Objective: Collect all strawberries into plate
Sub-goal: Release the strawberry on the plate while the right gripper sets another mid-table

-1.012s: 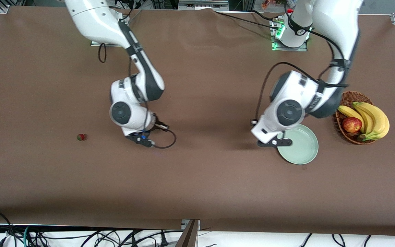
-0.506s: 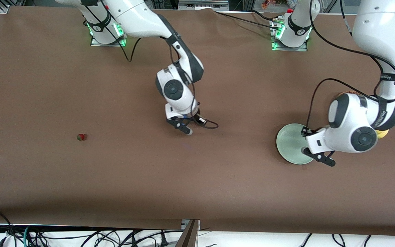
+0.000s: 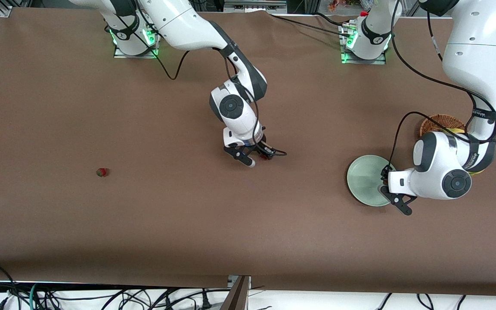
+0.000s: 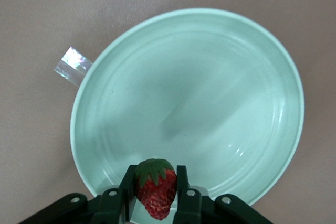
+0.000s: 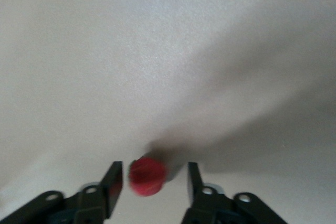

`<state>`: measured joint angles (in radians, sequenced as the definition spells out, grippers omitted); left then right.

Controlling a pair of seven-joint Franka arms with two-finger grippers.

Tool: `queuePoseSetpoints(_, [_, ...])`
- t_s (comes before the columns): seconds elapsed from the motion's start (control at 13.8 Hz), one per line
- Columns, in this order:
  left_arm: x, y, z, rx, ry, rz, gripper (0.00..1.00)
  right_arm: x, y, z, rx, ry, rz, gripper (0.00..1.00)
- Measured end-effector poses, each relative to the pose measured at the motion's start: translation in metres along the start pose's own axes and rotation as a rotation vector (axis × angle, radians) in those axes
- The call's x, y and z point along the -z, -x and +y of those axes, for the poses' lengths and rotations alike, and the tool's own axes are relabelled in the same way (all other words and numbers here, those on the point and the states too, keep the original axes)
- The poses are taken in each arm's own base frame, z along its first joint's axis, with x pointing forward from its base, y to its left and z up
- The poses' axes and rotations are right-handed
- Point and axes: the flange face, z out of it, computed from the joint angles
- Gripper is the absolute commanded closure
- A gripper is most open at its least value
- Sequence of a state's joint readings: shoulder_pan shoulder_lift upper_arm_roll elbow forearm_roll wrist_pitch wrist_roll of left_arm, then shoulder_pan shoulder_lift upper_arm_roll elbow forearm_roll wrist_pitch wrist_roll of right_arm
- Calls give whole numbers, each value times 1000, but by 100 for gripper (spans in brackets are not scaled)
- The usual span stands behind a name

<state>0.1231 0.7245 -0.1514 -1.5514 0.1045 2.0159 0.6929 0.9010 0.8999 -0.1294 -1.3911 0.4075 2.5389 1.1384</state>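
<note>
My left gripper (image 3: 391,192) is shut on a red strawberry (image 4: 156,190) with a green top and holds it over the rim of the pale mint-green plate (image 3: 363,178). The left wrist view shows the gripper (image 4: 156,171) above the empty plate (image 4: 210,77). My right gripper (image 3: 260,157) is open and low over the middle of the table, with a second strawberry (image 3: 267,156) between its fingers; in the right wrist view the berry (image 5: 147,177) lies on the cloth inside the gripper (image 5: 155,167), just released. A third strawberry (image 3: 102,172) lies alone toward the right arm's end.
A brown wicker basket (image 3: 439,122) stands beside the plate toward the left arm's end, mostly hidden by the left arm. A small strip of clear tape (image 4: 73,65) lies on the brown cloth by the plate's rim.
My right arm has moved toward the table's middle and now straddles a strawberry. My left arm has swung across the plate toward the basket and now covers the fruit there.
</note>
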Motion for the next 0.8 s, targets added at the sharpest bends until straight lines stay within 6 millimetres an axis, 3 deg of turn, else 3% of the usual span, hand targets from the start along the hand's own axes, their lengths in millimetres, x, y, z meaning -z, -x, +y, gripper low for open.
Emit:
queuePoseSetpoints(0.22, [-3, 3, -3, -4, 5, 0, 0, 21, -26, -10, 68, -11, 30, 0])
queuePoseSetpoints(0.36, [-2, 2, -3, -6, 6, 2, 0, 49, -78, -8, 159, 45, 8, 0])
queuePoseSetpoints(0.58, [5, 0, -1, -9, 10, -1, 0, 105, -183, 31, 341, 135, -80, 0])
queuePoseSetpoints(0.8, [37, -10, 13, -18, 18, 2, 0, 151, -273, 97, 475, 223, -202, 0])
